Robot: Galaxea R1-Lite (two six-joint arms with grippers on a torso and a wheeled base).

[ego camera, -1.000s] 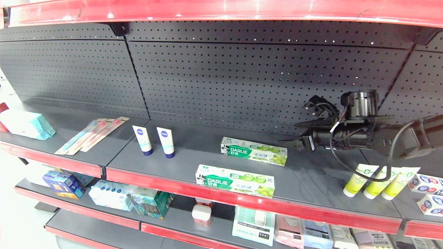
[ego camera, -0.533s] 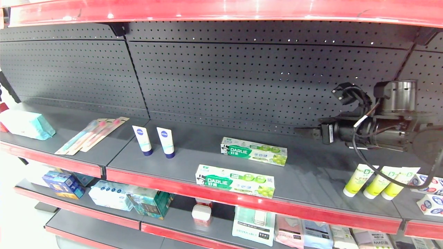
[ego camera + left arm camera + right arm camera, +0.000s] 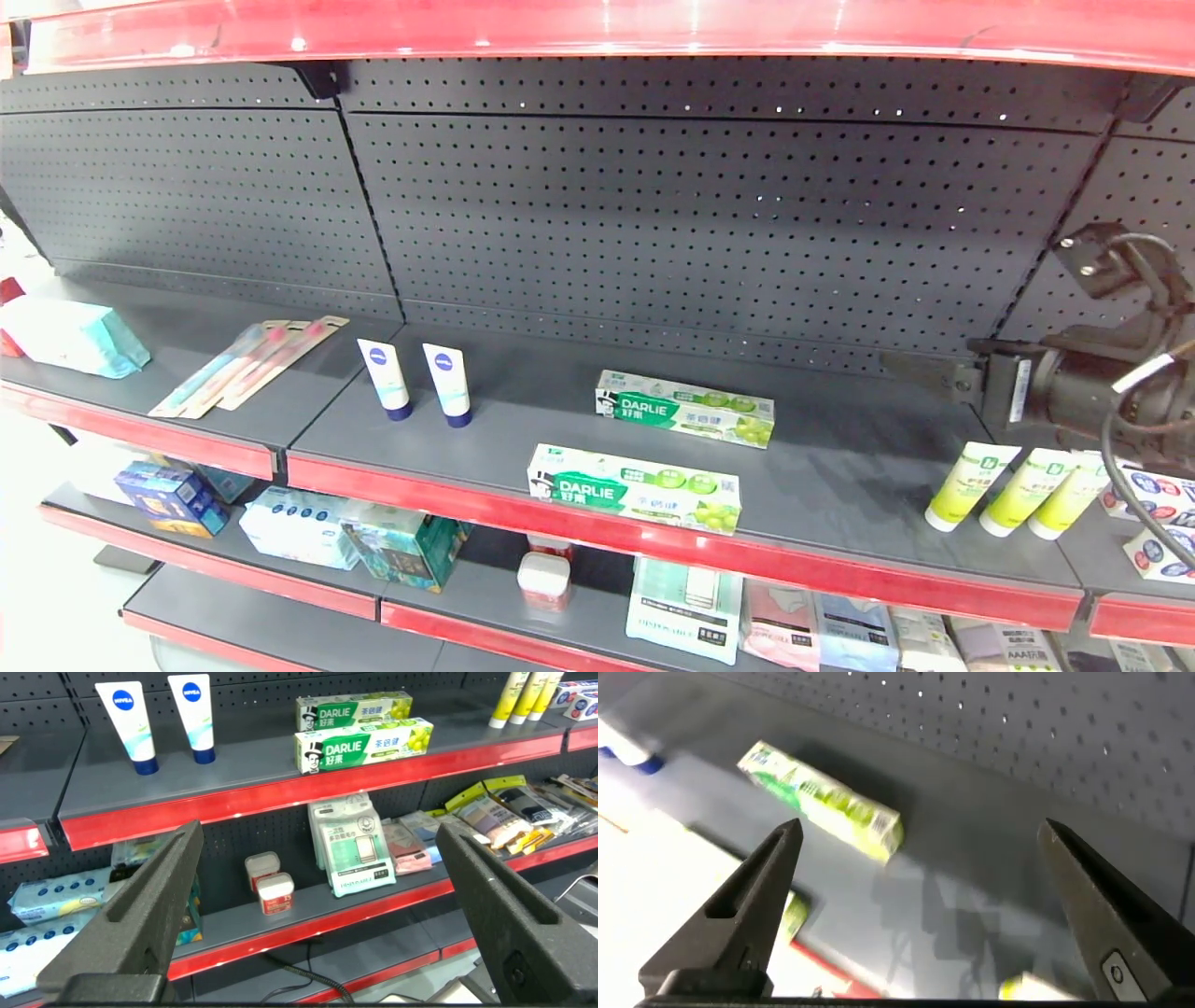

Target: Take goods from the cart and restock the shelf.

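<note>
The right hand point(image 3: 920, 831) hung empty, fingers apart, over the shelf point(image 3: 840, 485), to the right of the rear toothpaste box point(image 3: 684, 408). That box lay flat behind the front box point(image 3: 635, 487), labels facing outward, probably for buyers. The left hand point(image 3: 318, 831) was spread too, holding nothing.

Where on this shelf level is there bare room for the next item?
Widest bare patch: between the two toothpaste boxes and the yellow-green tubes, front edge to pegboard. A smaller one lies between the blue-capped tubes and the toothpaste boxes. Crowded at the right end, where the yellow-green tubes sit beside patterned boxes.
</note>
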